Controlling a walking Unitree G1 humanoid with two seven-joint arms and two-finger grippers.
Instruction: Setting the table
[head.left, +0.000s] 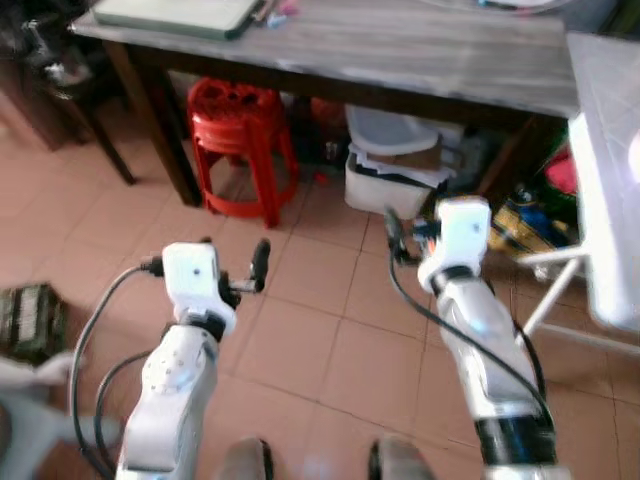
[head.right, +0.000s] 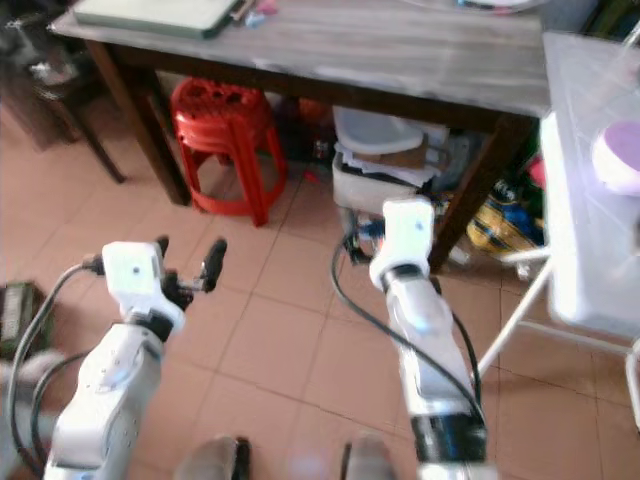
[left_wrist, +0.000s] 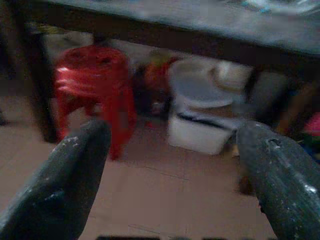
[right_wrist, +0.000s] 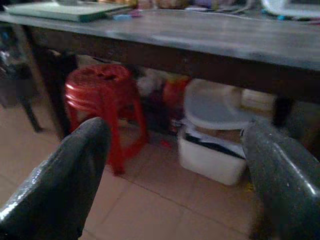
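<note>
The worktop (head.left: 420, 50) is blurred and cut off at the top edge; the white bin (head.left: 395, 175) beneath it is partly hidden by clutter.

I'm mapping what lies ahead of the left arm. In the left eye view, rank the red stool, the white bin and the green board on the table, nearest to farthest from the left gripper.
1. Red stool, just ahead, under the table's left end.
2. White bin, under the table, further right.
3. Green board, on the tabletop's far left.

The left gripper hangs open above the floor tiles.

Both white arms stick out over the tiled floor (head.right: 290, 330), left gripper (head.right: 190, 262) with fingers spread. Ahead sits a grey-topped table (head.right: 400, 50), with a red stool (head.right: 225, 130) and a white bin (head.right: 385, 175) underneath. Purple blob (head.right: 618, 160) far right, maybe a bowl.
</note>
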